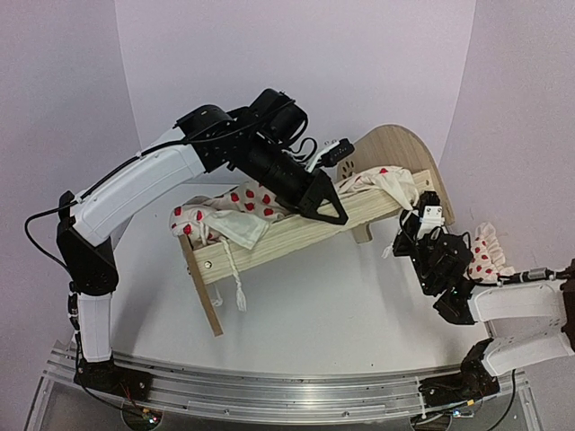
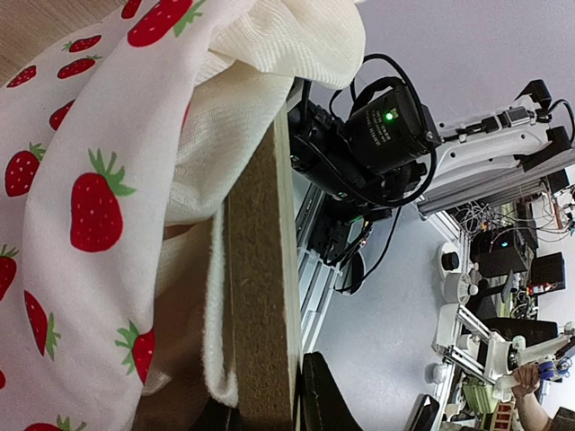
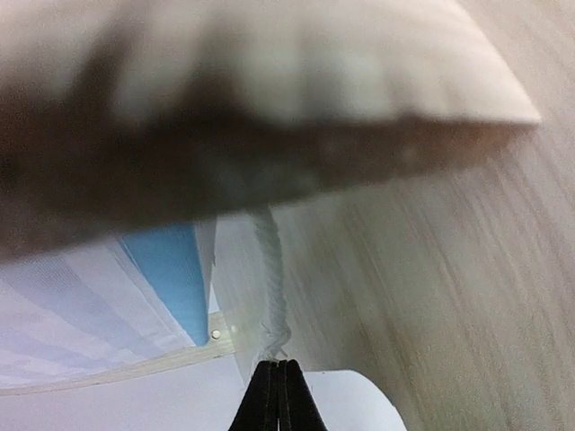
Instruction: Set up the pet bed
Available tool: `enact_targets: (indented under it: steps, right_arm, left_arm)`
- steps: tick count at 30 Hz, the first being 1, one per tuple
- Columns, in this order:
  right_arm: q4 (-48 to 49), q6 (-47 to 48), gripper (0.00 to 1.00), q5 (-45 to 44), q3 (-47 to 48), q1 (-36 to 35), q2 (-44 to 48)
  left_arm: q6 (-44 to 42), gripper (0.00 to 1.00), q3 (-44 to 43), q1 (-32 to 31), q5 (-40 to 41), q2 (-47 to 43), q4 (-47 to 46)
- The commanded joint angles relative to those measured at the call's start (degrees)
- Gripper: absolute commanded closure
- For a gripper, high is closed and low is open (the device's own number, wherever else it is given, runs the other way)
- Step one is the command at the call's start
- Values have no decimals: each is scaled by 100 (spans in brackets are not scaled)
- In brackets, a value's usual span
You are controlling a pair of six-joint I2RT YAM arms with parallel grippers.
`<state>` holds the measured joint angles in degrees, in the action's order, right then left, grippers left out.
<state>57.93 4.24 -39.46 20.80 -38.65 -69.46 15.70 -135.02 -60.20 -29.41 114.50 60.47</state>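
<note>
The pet bed (image 1: 296,235) hangs tilted above the table, held up by my left gripper, its rounded headboard (image 1: 395,148) at the back right and its footboard at the near left. A cream strawberry-print duvet (image 1: 234,206) lies crumpled along it. My left gripper (image 1: 331,214) is shut on the bed's near side rail; the left wrist view shows the rail's edge (image 2: 260,296) between my fingers (image 2: 328,400), beside the duvet (image 2: 90,180). My right gripper (image 1: 406,218) is shut on the duvet's white twisted cord (image 3: 269,278) near the headboard. The blue-and-white striped mattress (image 3: 171,269) shows under the cloth.
A small ruffled red-dotted pillow (image 1: 488,251) lies on the table at the right, behind my right arm. Another duvet cord with a tassel (image 1: 235,278) hangs over the rail near the footboard. White walls close off the back and sides.
</note>
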Motion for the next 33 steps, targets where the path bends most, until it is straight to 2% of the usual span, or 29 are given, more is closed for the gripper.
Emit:
enact_targets:
  steps: [1, 6, 9, 13, 16, 24, 33]
  right_arm:
    - [-413, -380, 100, 463, -34, -27, 493]
    - [-553, -509, 100, 412, -146, -46, 676]
    - [-566, -682, 99, 61, -162, -59, 616]
    - [-498, -567, 76, -88, -56, -63, 449]
    - [-279, -306, 67, -241, 21, -63, 309]
    - [609, 2, 54, -646, 136, -55, -298]
    - [1571, 155, 50, -1154, 616, -41, -1226]
  left_arm:
    - [-1199, 100, -535, -26, 225, -1034, -2286]
    - [-1211, 100, -558, -26, 194, -1016, -2312]
    - [-1206, 100, -560, -22, 162, -1009, -2312]
    - [-1178, 100, -565, -26, 119, -1018, -2320]
    - [-1151, 100, -566, -26, 81, -1026, -2320]
    - [-1066, 100, -561, -26, -59, -1035, -2356]
    - [-948, 100, -541, -26, -164, -1044, -2382]
